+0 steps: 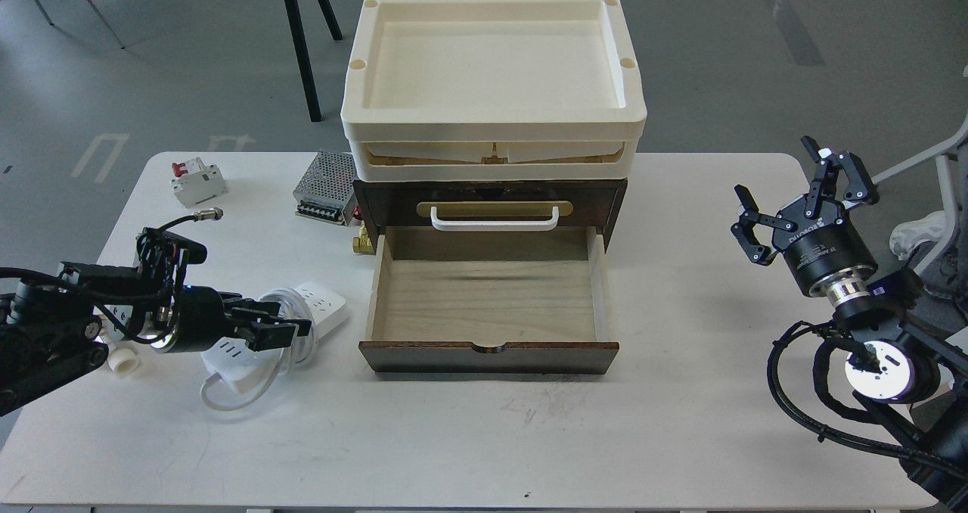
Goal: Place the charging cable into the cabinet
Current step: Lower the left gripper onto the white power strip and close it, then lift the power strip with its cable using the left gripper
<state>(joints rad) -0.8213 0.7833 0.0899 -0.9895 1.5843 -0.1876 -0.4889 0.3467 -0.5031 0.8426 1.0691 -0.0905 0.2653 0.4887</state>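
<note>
1 drawer [488, 290] open; my left gripper [283, 333] pinches cable [321, 305] mid-strip; I'm still low over the table. Right gripper [794, 195] spread.

White strip [321, 305] w/ cord looped round middle, flat on table, left of cabinet [490, 271]. Dark brown cabinet at table center, drawer pulled open, light wood inside, cream tray on top.

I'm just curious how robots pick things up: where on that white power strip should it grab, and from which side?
Best around the middle of the charging cable, where its cord is looped, coming from the left, above. The strip lies flat and long, so a mid-grip likely keeps it balanced. The left gripper is there already.
</note>
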